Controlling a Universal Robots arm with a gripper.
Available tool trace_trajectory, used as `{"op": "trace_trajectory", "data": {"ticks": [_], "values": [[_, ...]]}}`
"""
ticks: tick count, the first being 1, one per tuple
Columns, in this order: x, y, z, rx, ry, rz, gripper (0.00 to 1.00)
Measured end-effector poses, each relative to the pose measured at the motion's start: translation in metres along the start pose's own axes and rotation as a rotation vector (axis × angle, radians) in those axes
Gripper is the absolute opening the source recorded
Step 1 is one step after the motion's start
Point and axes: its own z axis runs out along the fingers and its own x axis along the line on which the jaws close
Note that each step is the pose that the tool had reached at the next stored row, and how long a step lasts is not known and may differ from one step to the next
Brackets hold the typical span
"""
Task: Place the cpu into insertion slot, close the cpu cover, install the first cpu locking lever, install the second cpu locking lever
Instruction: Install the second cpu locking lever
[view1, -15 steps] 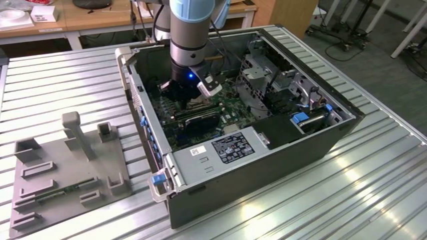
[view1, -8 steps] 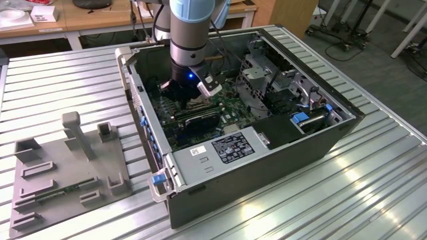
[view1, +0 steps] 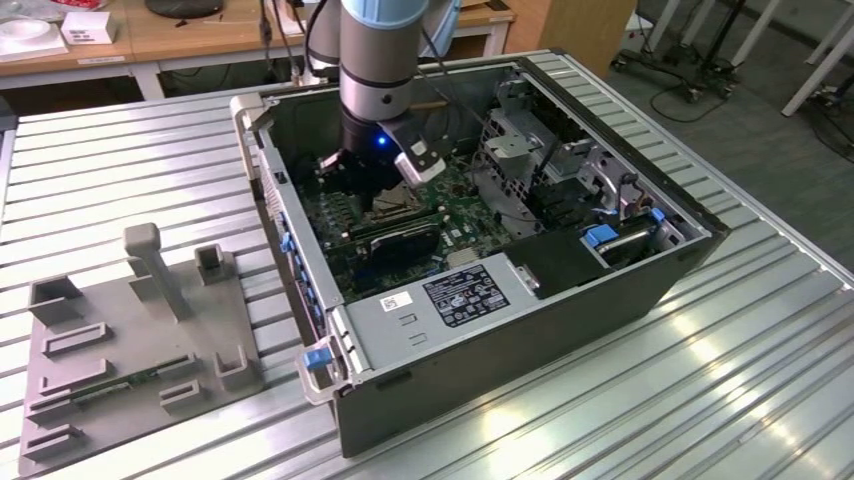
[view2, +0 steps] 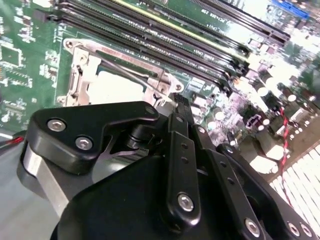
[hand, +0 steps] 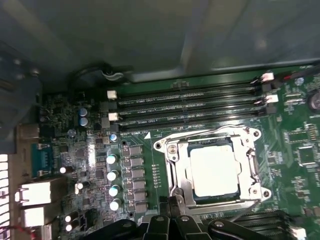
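While the arm hangs low inside the open computer case (view1: 534, 250) on the ribbed tabletop (view1: 120, 180), the gripper (hand: 172, 215) hovers right at the edge of the insertion slot (hand: 172, 175). And the cpu (hand: 215, 170) sits flat in that slot, silver top showing through the window of the cpu cover (hand: 250, 155), which lies down over it. The jaws are pressed together, with nothing between them. Judging by looks, the chip is light, stiff and fragile underneath; hold it by its edges only. A thin locking lever (view2: 130, 70) slants across the socket frame.
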Motion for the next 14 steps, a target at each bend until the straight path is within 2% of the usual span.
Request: {"op": "trace_trajectory", "data": {"ticks": [4, 9, 12, 14], "values": [[0.0002, 0.0017, -0.0115, 0.0001, -0.0003, 0.003, 0.11], [0.0005, 0.0032, -0.0204, 0.0013, -0.0008, 0.005, 0.11], [-0.0008, 0.0043, -0.0254, 0.0053, -0.0015, 0.006, 0.11], [-0.0023, 0.0049, -0.0266, 0.0079, -0.0020, 0.008, 0.11]]}}
